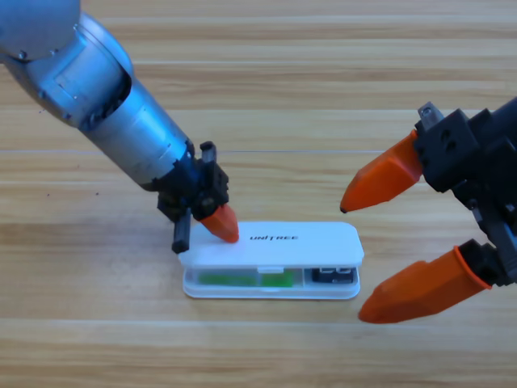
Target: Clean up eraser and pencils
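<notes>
Nearest the lens, large at the picture's right edge: right claw [380, 255], jaws spread wide and grasping nothing, upper orange jaw tip pointing left just beyond the case's right end, lower jaw tip level with the case's front edge. Hovering apart from the case, black body partly cut off by the frame. At centre, on the wooden surface [266, 105]: white case [275, 259], lying lengthwise, lid lowered almost flat with a narrow slit left along the front. Through that slit, green pencil [242, 280] lying lengthwise in the left and middle part of the tray; eraser [333, 275] as a small dark block in the right-hand compartment. Black pencil not made out. Coming in from the upper left corner: left claw [220, 224] on its grey arm, orange tip pressed on the lid's left back corner; clenched, only one orange jaw showing.
</notes>
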You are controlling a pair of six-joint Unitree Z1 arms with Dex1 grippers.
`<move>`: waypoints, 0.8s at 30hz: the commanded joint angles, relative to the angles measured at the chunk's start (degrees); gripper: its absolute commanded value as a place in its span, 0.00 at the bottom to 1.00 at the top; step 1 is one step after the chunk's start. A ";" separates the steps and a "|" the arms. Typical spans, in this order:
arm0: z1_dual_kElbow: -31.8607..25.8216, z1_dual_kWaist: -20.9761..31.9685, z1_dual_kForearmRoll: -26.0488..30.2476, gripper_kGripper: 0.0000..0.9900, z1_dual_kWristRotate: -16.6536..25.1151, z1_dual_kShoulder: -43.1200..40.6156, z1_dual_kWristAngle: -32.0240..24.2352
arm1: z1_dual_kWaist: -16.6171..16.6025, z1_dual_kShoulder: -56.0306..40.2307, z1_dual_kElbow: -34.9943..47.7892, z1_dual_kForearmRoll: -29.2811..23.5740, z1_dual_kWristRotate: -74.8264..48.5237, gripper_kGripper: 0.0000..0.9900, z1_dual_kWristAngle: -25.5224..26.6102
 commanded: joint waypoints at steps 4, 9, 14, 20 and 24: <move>2.48 -1.63 -1.92 0.00 0.58 3.28 -0.60 | 0.02 2.44 1.49 -1.34 0.22 0.95 0.52; 3.09 -1.89 -2.62 0.00 0.58 3.54 -0.60 | 0.11 2.53 1.40 -1.34 0.31 0.95 0.52; 3.62 -2.06 -3.15 0.00 0.49 3.89 -0.60 | 0.11 2.71 1.40 -1.34 0.31 0.95 0.52; 3.97 -2.33 -3.50 0.00 0.32 4.33 -0.60 | 0.19 3.32 1.23 -1.08 0.31 0.95 0.52; 3.97 -2.42 -3.68 0.00 0.32 4.60 -0.60 | 0.19 3.41 1.23 -0.99 0.40 0.95 0.52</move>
